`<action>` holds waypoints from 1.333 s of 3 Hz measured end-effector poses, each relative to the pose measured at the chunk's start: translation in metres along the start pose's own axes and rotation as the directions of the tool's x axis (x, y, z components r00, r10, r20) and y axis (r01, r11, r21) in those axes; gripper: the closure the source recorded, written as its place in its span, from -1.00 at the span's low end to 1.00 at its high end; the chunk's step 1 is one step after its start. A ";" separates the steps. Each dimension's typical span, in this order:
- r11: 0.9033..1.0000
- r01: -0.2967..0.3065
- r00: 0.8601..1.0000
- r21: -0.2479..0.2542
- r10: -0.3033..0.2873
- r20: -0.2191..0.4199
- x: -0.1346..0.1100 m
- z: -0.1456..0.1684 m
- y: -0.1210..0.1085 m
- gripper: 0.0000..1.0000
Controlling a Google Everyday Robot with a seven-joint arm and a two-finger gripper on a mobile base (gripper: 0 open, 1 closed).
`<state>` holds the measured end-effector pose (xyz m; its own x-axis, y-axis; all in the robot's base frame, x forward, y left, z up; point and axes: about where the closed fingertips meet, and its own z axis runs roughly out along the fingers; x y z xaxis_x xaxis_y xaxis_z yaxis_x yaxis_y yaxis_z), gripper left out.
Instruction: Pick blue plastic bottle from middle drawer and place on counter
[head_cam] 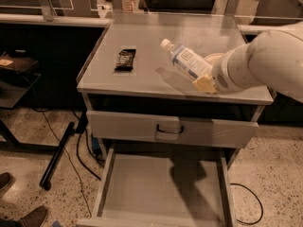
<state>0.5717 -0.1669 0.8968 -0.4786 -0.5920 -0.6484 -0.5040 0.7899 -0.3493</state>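
Gripper (203, 82): over the right front of the desk (142, 41).
Jaws: clamped on the base of the blue plastic bottle (185, 63).
Bottle: tilted, white cap up-left, held above the desk.
Middle drawer (161, 188): pulled open below.
Dark packet (125, 59): desk's left side.

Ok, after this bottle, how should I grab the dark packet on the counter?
Probably from straight above, jaws across its narrow width: the dark packet lies flat on the counter. The gripper, over the counter's right front, holds the blue plastic bottle.
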 end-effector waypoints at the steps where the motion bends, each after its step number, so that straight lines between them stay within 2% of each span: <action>1: 0.999 -0.037 0.999 -0.007 0.036 -0.010 -0.024 0.026 -0.008 1.00; 4: 0.992 -0.096 0.993 -0.077 0.090 -0.078 -0.052 0.096 -0.009 1.00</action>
<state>0.6700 -0.1279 0.8685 -0.5767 -0.5296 -0.6221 -0.5095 0.8284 -0.2328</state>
